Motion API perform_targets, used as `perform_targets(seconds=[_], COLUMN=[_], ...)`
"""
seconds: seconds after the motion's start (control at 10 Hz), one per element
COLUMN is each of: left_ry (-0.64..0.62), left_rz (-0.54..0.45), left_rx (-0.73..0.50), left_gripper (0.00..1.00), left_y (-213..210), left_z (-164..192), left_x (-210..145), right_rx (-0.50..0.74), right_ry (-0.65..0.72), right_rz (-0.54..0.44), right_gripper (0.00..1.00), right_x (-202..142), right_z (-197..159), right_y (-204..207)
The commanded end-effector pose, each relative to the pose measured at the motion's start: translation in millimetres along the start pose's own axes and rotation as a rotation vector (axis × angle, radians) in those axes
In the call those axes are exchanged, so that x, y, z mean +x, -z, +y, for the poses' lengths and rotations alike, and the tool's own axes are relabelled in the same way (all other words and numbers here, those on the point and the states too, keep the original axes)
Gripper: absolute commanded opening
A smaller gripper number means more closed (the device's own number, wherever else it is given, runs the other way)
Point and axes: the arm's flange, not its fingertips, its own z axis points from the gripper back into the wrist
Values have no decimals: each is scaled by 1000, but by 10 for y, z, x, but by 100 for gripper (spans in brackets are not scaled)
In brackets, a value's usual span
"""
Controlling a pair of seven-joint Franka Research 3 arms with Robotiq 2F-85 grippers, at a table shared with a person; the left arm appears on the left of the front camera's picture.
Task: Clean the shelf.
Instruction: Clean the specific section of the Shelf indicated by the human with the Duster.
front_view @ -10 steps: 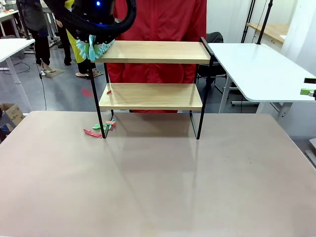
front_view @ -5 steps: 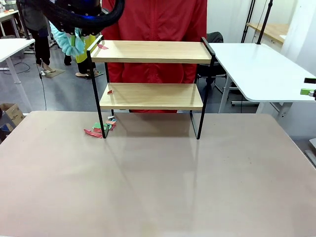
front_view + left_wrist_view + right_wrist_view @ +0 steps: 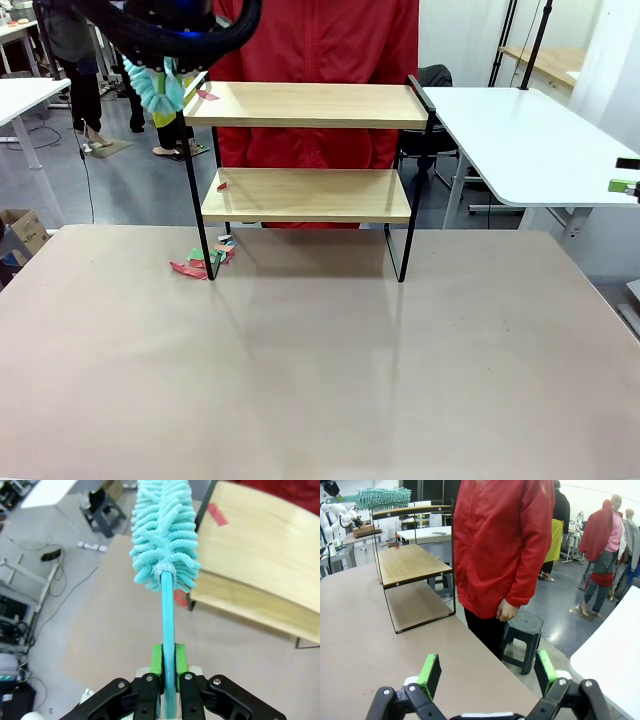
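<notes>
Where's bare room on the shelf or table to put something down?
Both shelf boards are bare from middle to right rail; the table in front is bare. Crowded: scrap pile by the shelf's left front leg, red scraps at both boards' left ends.

Grey floor (image 3: 120,200), white side table (image 3: 530,140)

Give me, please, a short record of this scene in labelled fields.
left gripper: shut on the duster, held by its handle, head beside the shelf at its upper left end
right gripper: open, holding nothing
shelf: two tiers, upright on the table
top board: one red scrap near its left end
lower board: one small red scrap at its left edge
table: pile of coloured scraps at the shelf's front left leg
person: red coat, standing behind the shelf
</notes>
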Motion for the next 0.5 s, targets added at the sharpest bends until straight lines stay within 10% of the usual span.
perform_targets(seconds=[0.0, 0.4], left_ry=[-52, -34], left_rz=[-89, -190], left_rx=[-48, -129], left_gripper=[13, 13], left_y=[-134, -535], left_z=[182, 464], left_x=[47, 179], right_rx=[-2, -2], right_ry=[8, 8], right_rz=[14, 14], right_gripper=[100, 100], right_x=[64, 64], right_z=[-7, -7], right_y=[10, 10])
